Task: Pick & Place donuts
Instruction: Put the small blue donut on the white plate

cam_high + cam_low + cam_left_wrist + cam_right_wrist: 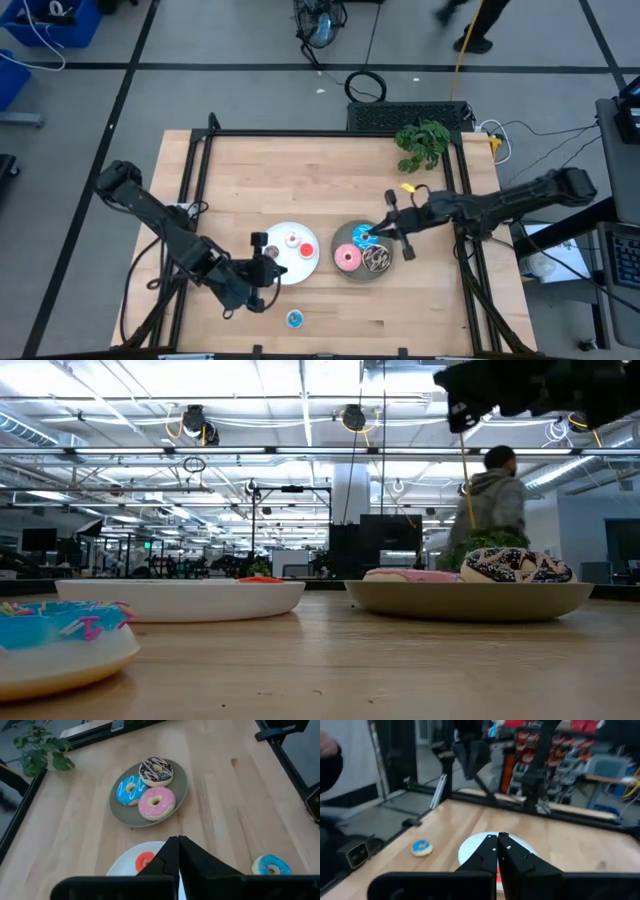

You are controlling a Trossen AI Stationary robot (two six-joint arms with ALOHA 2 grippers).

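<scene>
From above, three larger donuts (362,251) are seen flat on the grey plate (341,236), holes upward; a tiny blue donut (294,318) lies alone on the counter (300,180). Left wrist view — left gripper (178,841) pressed together. Right wrist view — right gripper (497,838) likewise closed, empty. No writing is legible.

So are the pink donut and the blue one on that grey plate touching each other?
Touching. The left wrist view shows the pink donut pressed against the blue donut with no gap between them on the grey plate.
</scene>
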